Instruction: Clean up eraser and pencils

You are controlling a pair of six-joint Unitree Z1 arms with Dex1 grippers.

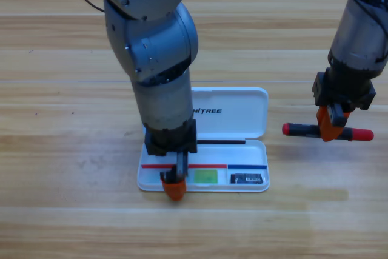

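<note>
The left tool (174, 187) points down into the open white case (242, 113) at its 7 o'clock corner; its grip cannot be told. Inside lie the flat green square (205, 176) and, toward 3 o'clock, the eraser (248, 178). Right tool (330, 124), at 3 o'clock from the case, clasps the marker (327, 131) level above the tabletop (60, 150).

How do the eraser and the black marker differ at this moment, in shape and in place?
The eraser is a short dark block; the marker is a long black stick with red ends. The eraser lies in the white case, in its lower right part; the marker is outside the case, to its right, level, at the right gripper. The left gripper is at the case's front edge, apart from the eraser. Both are dark.
</note>
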